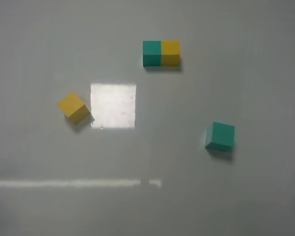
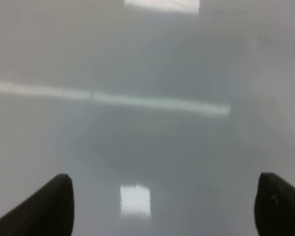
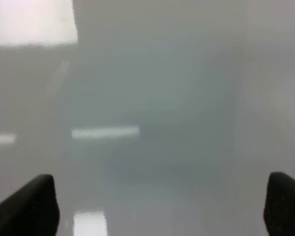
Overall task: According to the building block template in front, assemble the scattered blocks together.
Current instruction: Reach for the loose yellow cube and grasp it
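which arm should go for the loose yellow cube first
Left, likely: the yellow cube lies on the left arm's side, the teal cube on the right. The left gripper is open.

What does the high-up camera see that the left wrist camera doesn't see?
Only the high camera shows the blocks: the joined teal-and-yellow block bar, the loose mustard yellow cube on the left, and the loose teal green cube on the right. Only the left wrist camera shows the left tool, its two dark tips wide apart with nothing between them. Both show the shiny grey table with bright light reflections.
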Robot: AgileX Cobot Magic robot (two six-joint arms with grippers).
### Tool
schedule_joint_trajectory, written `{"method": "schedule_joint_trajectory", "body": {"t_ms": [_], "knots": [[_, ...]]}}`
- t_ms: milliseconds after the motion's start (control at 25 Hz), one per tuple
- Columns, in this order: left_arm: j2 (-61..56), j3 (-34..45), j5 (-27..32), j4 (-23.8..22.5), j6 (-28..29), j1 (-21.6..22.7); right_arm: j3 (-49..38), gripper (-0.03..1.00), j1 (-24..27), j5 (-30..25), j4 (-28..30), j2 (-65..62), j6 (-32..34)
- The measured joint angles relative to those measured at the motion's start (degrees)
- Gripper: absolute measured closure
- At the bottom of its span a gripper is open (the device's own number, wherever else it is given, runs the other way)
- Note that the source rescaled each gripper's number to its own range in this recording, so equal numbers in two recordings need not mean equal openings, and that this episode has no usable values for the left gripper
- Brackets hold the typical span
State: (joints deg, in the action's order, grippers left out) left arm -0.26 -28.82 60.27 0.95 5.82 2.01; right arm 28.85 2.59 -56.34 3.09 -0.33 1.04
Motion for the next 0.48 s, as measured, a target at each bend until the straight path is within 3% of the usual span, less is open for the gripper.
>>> {"method": "schedule_joint_trajectory", "body": {"t_ms": [480], "knots": [[0.0,0.0,0.0,0.0,0.0,0.0,0.0,0.01,0.0,0.0,0.0,0.0,0.0]]}}
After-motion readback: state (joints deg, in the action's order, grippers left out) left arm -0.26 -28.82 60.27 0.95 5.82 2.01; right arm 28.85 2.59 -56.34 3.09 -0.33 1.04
